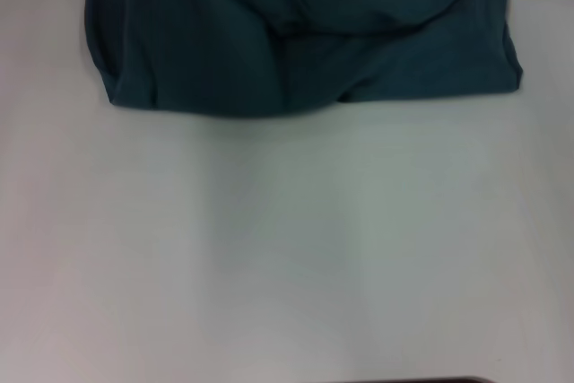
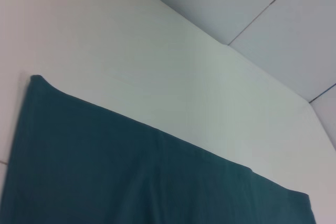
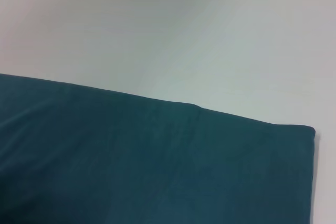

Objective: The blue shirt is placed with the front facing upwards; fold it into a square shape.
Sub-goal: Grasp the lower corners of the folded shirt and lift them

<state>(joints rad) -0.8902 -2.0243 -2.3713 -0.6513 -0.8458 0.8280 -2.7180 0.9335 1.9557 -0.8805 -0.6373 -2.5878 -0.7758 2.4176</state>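
Blue shirt (image 1: 296,33) lies bunched on the far part of the white table (image 1: 287,248), spreading from the left to the far right, its near edge a rumpled line with soft folds across the cloth. Both wrist views show a smooth stretch of its fabric (image 2: 131,177) (image 3: 147,161) ending in a straight edge against the bare tabletop. Only a bit of the left gripper shows, at the head view's top left corner, so I cannot tell how either stands.

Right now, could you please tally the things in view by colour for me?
Teal-blue: 1, the shirt, lying rumpled at the table's far side.
White: 1, the table.
Total: 2. Besides these, only a bit of the left hand shows, at the head view's top left corner.
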